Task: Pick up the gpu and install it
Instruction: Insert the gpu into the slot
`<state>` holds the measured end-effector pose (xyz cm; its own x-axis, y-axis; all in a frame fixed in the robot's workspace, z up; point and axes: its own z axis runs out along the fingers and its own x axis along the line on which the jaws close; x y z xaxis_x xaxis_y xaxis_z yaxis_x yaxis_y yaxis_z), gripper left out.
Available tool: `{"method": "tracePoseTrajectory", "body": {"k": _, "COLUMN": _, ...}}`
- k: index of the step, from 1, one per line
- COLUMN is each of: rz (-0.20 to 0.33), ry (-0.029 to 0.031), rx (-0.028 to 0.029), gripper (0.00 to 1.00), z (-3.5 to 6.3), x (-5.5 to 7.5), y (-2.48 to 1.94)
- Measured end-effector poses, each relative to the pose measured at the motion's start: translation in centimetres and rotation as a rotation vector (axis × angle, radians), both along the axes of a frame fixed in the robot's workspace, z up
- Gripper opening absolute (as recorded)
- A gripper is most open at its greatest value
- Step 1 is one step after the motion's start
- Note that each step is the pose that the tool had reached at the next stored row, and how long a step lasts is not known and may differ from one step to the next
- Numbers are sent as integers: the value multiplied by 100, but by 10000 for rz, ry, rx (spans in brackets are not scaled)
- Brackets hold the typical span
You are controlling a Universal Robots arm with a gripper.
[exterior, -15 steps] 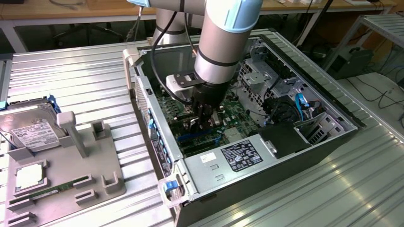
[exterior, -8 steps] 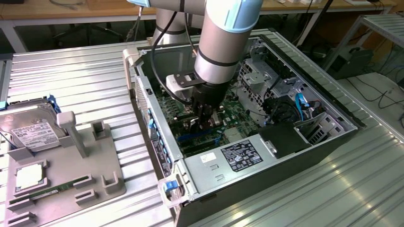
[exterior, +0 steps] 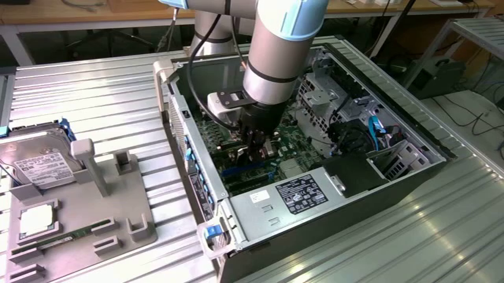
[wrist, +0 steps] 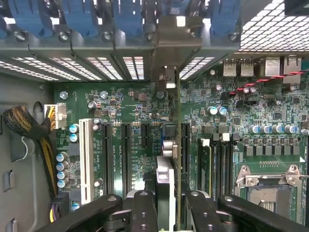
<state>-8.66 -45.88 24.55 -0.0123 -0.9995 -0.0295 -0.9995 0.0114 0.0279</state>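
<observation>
The arm [exterior: 272, 59] reaches down into the open computer case [exterior: 378, 194], which lies on its side on the metal worktop [exterior: 94, 88]. The gripper [wrist: 174, 212] is closed on the gpu [wrist: 166, 186], with one black finger [wrist: 145, 212] on each flat face of the card. In the exterior view the gripper [exterior: 256, 150] is low over the motherboard [exterior: 295, 144], in the middle of the case.

In the wrist view the gpu is seen edge-on, as a thin strip standing upright on the motherboard [wrist: 125, 111]. It is among the long expansion slots [wrist: 124, 150]. Its long axis runs parallel to these slots, from the gripper toward the rear wall [wrist: 96, 46] of the case. The far end points at the slot openings there. I cannot tell if the connector edge is already inside a slot.

To do this step well, I think the card must stay square to the board and exactly in line with one slot. The push should go straight down and even along the length, because a tilted card can jam. The bracket end should also meet its rear opening without catching.
</observation>
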Motion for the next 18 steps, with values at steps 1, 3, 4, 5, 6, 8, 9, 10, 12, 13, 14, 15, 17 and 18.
{"method": "tracePoseTrajectory", "body": {"k": 1, "rz": -28, "ry": 0, "rx": 0, "gripper": 28, "z": 0, "x": 0, "y": 0}}
{"method": "tracePoseTrajectory", "body": {"k": 3, "rz": -70, "ry": 1, "rx": -2, "gripper": 28, "z": 1, "x": 0, "y": -1}}
{"method": "tracePoseTrajectory", "body": {"k": 4, "rz": -79, "ry": 1, "rx": -2, "gripper": 28, "z": 1, "x": 0, "y": -2}}
{"method": "tracePoseTrajectory", "body": {"k": 5, "rz": -81, "ry": 0, "rx": -1, "gripper": 28, "z": 0, "x": 0, "y": -4}}
{"method": "tracePoseTrajectory", "body": {"k": 6, "rz": -82, "ry": 0, "rx": -1, "gripper": 28, "z": 0, "x": 0, "y": -8}}
{"method": "tracePoseTrajectory", "body": {"k": 8, "rz": -82, "ry": 1, "rx": 0, "gripper": 28, "z": 0, "x": 0, "y": -13}}
{"method": "tracePoseTrajectory", "body": {"k": 9, "rz": -83, "ry": 0, "rx": 0, "gripper": 28, "z": 0, "x": 0, "y": -14}}
{"method": "tracePoseTrajectory", "body": {"k": 10, "rz": -83, "ry": 0, "rx": 0, "gripper": 28, "z": 0, "x": 0, "y": -16}}
{"method": "tracePoseTrajectory", "body": {"k": 12, "rz": -83, "ry": 0, "rx": -2, "gripper": 28, "z": 0, "x": 0, "y": -22}}
{"method": "tracePoseTrajectory", "body": {"k": 13, "rz": -83, "ry": 0, "rx": -2, "gripper": 28, "z": 0, "x": 0, "y": -22}}
{"method": "tracePoseTrajectory", "body": {"k": 14, "rz": -83, "ry": 0, "rx": -3, "gripper": 28, "z": 0, "x": 0, "y": -22}}
{"method": "tracePoseTrajectory", "body": {"k": 15, "rz": -83, "ry": 1, "rx": -4, "gripper": 28, "z": 0, "x": 0, "y": -23}}
{"method": "tracePoseTrajectory", "body": {"k": 17, "rz": -83, "ry": 0, "rx": -4, "gripper": 28, "z": -1, "x": 0, "y": -23}}
{"method": "tracePoseTrajectory", "body": {"k": 18, "rz": -83, "ry": 1, "rx": -5, "gripper": 28, "z": -2, "x": 0, "y": -23}}
